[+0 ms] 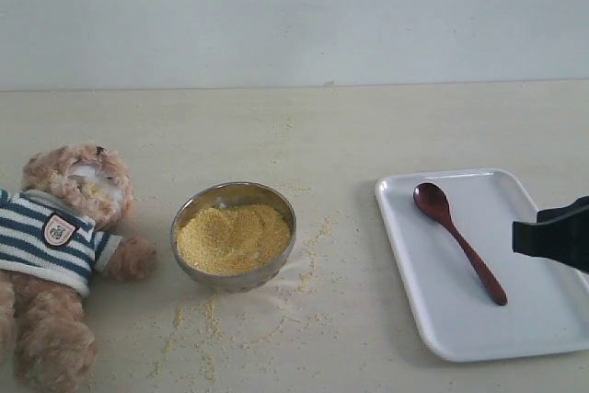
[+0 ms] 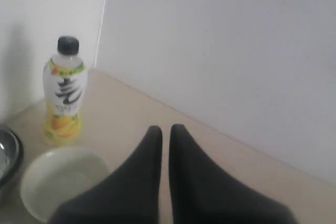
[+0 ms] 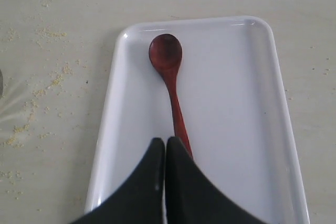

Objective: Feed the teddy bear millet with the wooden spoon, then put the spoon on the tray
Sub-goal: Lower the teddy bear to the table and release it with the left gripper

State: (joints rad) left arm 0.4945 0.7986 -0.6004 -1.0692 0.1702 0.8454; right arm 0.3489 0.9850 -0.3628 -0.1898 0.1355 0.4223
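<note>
1. The wooden spoon (image 1: 457, 238) lies flat in the tray (image 1: 433, 319), bowl end toward the far rim and handle running back toward the near right. Its bowl looks empty. It touches nothing but the tray floor.
2. The tray sits on the right of the bench (image 1: 368, 126), well apart from the teddy bear (image 1: 64, 227). The bear lies on its back at the far left, face up, which leaves its muzzle open to a spoon coming from above.
3. The millet (image 1: 233, 238) is heaped in a steel bowl (image 1: 276, 204) between bear and tray, within reach of either side. Loose grains are scattered around the bowl and toward the near edge.
4. The right hand (image 3: 166, 142) hangs over the tray above the spoon's handle end. Its fingers are pressed together and it has hold of nothing. From the room it shows only at the right edge, raised clear of the spoon.
5. The wrist looks down at a slant, lined up with the handle. My guess is that this pose suits either a pick-up or a release, and the frames do not say which.
6. The left hand (image 2: 166, 128) is out of the work area, fingers closed on nothing. It points toward a wall corner, where a yellow-labelled bottle (image 2: 64, 90) stands beside a pale empty bowl (image 2: 58, 182).
</note>
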